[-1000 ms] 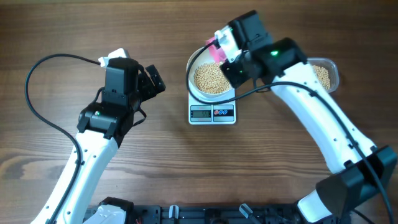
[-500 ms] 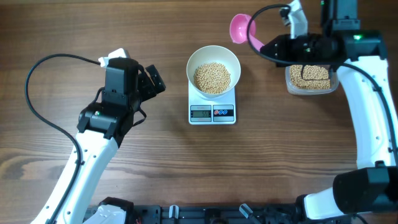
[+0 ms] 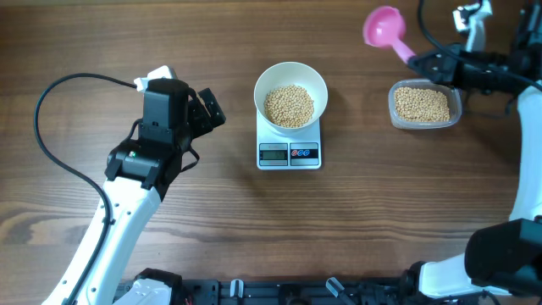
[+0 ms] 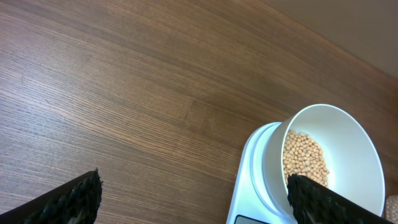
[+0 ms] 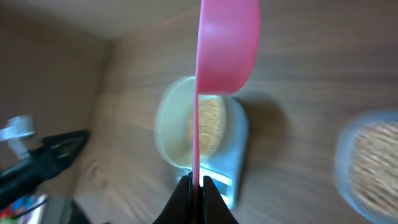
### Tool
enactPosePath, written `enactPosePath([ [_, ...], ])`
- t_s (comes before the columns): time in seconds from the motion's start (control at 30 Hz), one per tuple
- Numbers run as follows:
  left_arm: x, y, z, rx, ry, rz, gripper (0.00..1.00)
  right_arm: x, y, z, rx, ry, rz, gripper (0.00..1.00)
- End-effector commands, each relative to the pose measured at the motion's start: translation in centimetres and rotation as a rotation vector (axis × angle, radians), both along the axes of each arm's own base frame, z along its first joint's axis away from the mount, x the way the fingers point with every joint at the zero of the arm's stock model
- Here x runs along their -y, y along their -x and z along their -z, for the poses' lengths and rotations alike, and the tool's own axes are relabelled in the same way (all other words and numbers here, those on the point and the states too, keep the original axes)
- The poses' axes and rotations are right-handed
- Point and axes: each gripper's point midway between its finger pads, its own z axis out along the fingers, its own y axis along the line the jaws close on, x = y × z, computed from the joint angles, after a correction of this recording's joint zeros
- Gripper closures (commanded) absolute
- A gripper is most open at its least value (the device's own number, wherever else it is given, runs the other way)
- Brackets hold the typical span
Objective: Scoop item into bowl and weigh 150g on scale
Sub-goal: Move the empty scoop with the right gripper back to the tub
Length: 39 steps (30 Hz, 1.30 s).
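The right gripper (image 3: 421,61) clamps the handle end of a light, stiff pink plastic scoop (image 3: 383,25) (cup looks empty); so thin a pinch may let it twist. Just beside it, a clear plastic tub (image 3: 392,106) holds loose, rolling tan beans (image 3: 422,103). Farther off, a white bowl (image 3: 262,80) sits on a small digital scale (image 3: 290,154); the left gripper (image 3: 210,108) gapes wide.

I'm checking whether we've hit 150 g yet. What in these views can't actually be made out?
Reading on the scale: too small in the overhead view; cut off by the bottom edge in the left wrist view; motion-blurred behind the pink scoop handle in the right wrist view.
The container of beans: blurred and cut by the right edge in the right wrist view.
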Motion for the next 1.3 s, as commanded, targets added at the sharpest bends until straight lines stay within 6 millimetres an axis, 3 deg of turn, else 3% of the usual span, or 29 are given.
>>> enactPosePath([
  [0.0,-0.3,-0.1,0.1,-0.003,0.000,-0.007,0.00,5.2,0.5,1.5,-0.054,0.243,0.149,0.96],
  [0.23,-0.3,-0.1,0.1,-0.003,0.000,-0.007,0.00,10.5,3.9,4.6,-0.251,0.559,0.247,0.96],
  [0.33,-0.3,-0.1,0.1,-0.003,0.000,-0.007,0.00,12.1,4.9,5.1,-0.301,0.648,0.278,0.96],
  [0.5,-0.3,-0.1,0.1,-0.003,0.000,-0.007,0.00,12.3,4.6,5.9,-0.303,0.654,0.278,0.96],
  [0.63,-0.3,-0.1,0.1,-0.003,0.000,-0.007,0.00,11.4,4.3,8.3,-0.307,0.661,0.230,0.96],
  [0.73,-0.3,-0.1,0.1,-0.002,0.000,-0.007,0.00,10.3,3.7,8.6,-0.286,0.675,0.198,0.96],
  [0.93,-0.3,-0.1,0.1,-0.003,0.000,-0.007,0.00,10.6,3.3,9.1,-0.296,0.808,0.224,0.96],
  [1.27,-0.3,-0.1,0.1,-0.002,0.000,-0.007,0.00,10.3,4.4,12.5,-0.361,0.826,0.219,0.95],
])
